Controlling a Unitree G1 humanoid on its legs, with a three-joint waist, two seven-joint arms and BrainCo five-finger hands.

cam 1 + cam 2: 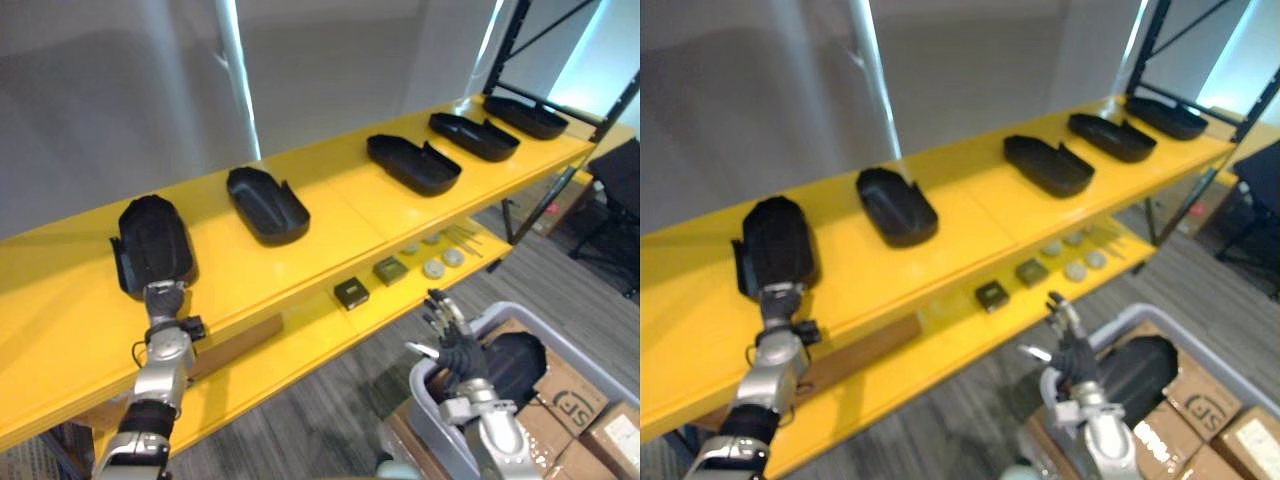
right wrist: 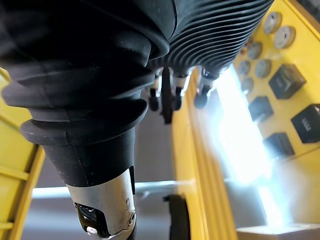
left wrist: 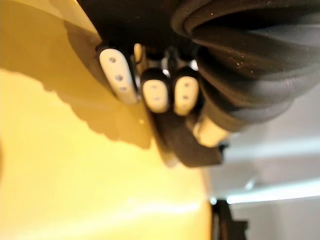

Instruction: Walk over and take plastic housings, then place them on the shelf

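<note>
The leftmost housing point(image 1: 153, 245) lies on the upper shelf point(image 1: 340, 215), with its near end close to the shelf's front edge. The left robot hand point(image 1: 165, 303) meets that near end from below the edge. Its fingertips are closed on the dark plastic, clamped on the part.

Four further housings lie in a row to the right along the same shelf:
- the second housing point(image 1: 266, 204)
- the third housing point(image 1: 412, 163)
- the fourth housing point(image 1: 473, 135)
- the fifth housing point(image 1: 526, 116)

Bare yellow surface separates each from the next and extends left of the leftmost housing.

The right robot hand point(image 1: 458, 350) hangs over the rim of the grey bin point(image 1: 425, 385), with its fingers apart, straight and empty. Another housing point(image 1: 515, 365) lies in the bin.

The cardboard boxes point(image 1: 570, 400) in the bin carry dark print. Small dark blocks point(image 1: 351, 292) and round discs point(image 1: 433, 268) lie on the lower shelf point(image 1: 300, 345).
</note>
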